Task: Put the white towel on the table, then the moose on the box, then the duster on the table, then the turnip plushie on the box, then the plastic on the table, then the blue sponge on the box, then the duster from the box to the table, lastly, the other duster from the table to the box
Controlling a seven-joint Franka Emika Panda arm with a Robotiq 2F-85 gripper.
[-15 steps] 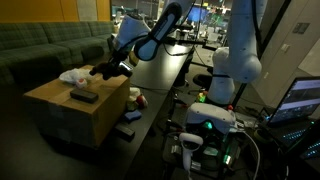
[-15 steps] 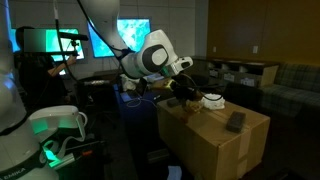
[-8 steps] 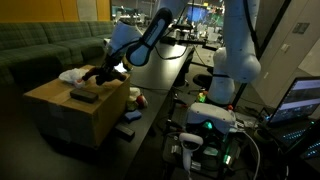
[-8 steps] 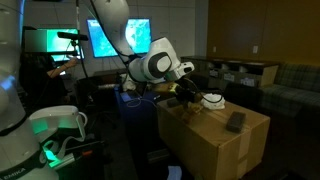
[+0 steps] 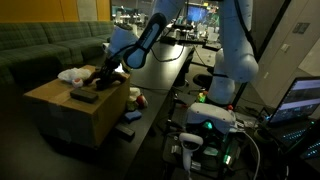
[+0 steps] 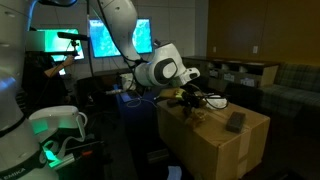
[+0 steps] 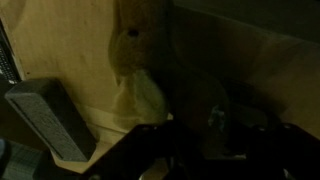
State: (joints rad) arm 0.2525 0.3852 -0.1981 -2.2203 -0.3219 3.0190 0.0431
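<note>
The brown cardboard box [image 5: 70, 115] [image 6: 215, 140] stands on the black table [image 5: 165, 75]. My gripper [image 5: 103, 73] [image 6: 192, 98] hangs low over the box top. Its jaws are lost in shadow in the wrist view [image 7: 190, 135]. A brown plush, the moose [image 7: 130, 45], lies on the cardboard between the gripper's fingers. Next to it is a white lumpy soft thing [image 5: 72, 75] [image 7: 140, 100]; towel or plastic, I cannot tell. A dark flat duster [image 5: 84, 95] [image 6: 235, 121] [image 7: 45, 118] rests on the box. Turnip plushie is not clearly seen; the blue sponge is on the table beside the box.
Small things [image 5: 135, 98] lie on the table by the box's side, more [image 5: 126, 125] lower down. A green sofa [image 5: 40, 45] stands behind the box. The robot's base [image 5: 212, 120] and a lit screen [image 5: 300, 100] are close by.
The arm has moved along the box top toward the white lumpy thing and come down lower. The dark duster has not moved.
</note>
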